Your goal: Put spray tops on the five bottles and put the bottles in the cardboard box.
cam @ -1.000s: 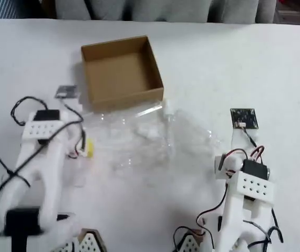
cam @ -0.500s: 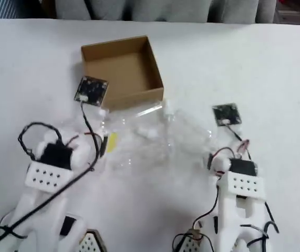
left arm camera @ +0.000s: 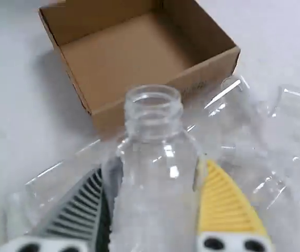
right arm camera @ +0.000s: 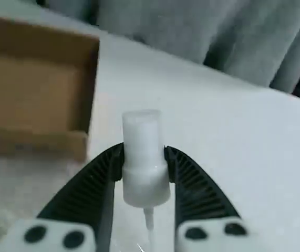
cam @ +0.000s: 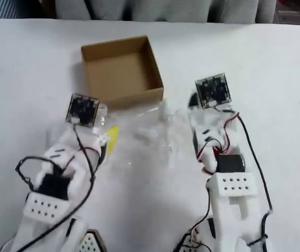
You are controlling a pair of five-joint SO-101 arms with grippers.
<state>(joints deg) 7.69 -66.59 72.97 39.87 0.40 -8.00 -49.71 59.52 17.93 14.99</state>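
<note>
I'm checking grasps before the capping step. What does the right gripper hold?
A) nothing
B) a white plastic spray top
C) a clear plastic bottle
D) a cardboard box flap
B: the right gripper is shut on the white plastic spray top; the clear plastic bottle sits in the left gripper.

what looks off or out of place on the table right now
Nothing looks damaged or spilled. The one untidy spot is the loose clear bottles, lying in a jumble beside the empty cardboard box. The left gripper holds an uncapped bottle and the right gripper a spray top.
</note>
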